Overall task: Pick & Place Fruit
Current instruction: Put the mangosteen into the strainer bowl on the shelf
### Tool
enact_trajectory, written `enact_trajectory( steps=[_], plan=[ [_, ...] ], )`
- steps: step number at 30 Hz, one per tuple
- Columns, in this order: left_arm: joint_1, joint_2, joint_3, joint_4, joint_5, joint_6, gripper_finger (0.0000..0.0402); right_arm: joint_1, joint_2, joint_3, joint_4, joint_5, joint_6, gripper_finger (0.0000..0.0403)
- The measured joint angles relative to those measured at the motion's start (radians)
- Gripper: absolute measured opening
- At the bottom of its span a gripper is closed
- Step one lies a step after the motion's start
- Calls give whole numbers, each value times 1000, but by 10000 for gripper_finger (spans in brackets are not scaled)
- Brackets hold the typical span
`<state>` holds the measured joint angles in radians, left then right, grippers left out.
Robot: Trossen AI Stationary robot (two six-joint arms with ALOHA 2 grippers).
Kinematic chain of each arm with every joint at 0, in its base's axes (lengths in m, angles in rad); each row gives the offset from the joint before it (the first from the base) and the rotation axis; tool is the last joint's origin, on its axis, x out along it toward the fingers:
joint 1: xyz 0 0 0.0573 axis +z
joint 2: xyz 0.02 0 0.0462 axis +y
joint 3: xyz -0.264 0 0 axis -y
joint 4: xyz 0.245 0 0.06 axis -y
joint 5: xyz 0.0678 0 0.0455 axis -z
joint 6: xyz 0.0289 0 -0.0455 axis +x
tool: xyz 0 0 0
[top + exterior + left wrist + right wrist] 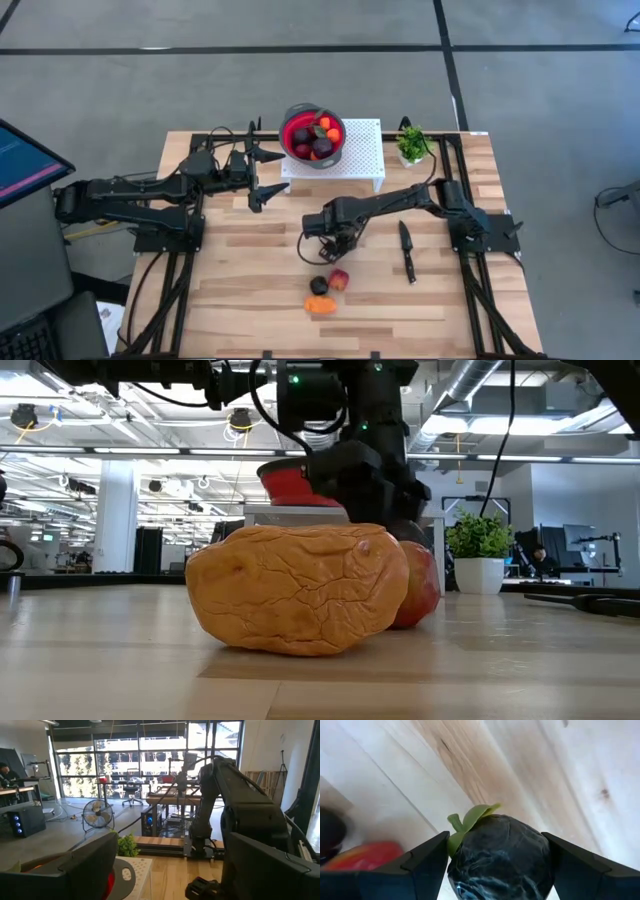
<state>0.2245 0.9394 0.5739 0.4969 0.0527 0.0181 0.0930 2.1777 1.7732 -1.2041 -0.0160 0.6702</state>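
My right gripper (325,240) points down over the middle of the table, shut on a dark purple plum (500,852) with a green leaf. Nearer the front edge lie another dark plum (318,285), a red-yellow ball (339,280) and a larger orange piece (320,304), all resting on the wood. The orange piece (300,600) fills the low view, with the red ball (422,585) behind it. A red bowl (313,135) holding several fruits stands on a white rack (355,155) at the back. My left gripper (262,172) waits open, left of the bowl. My right gripper pinches the plum between its two fingers, which sit on opposite sides (457,862) of its round body. The fingers (422,867) come from above, pointing down. The plum sits with its leaf end (470,817) sideways, above the tabletop.
A black-handled knife (406,250) lies right of the right gripper. A small green potted plant (411,143) stands at the back right beside the rack. Bare wood lies along the table's left and front parts.
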Motion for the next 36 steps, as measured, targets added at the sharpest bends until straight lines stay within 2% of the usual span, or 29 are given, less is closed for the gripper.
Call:
enact_trajectory(
  steps=[6,10,16,21,28,36],
  plan=[
    [0,0,0,1,0,0,374,-2,0,127,-89,72,-64,292],
    [0,0,0,1,0,0,374,5,0,244,-192,164,-88,292],
    [0,0,0,2,0,0,374,2,0,440,-359,403,-111,292],
    [0,0,0,3,0,0,374,-23,1,582,-366,563,-159,292],
    [0,0,0,8,0,0,374,-98,-79,562,-304,756,-236,292],
    [0,0,0,16,0,0,374,-204,-105,562,-102,760,-393,292]
  ],
)
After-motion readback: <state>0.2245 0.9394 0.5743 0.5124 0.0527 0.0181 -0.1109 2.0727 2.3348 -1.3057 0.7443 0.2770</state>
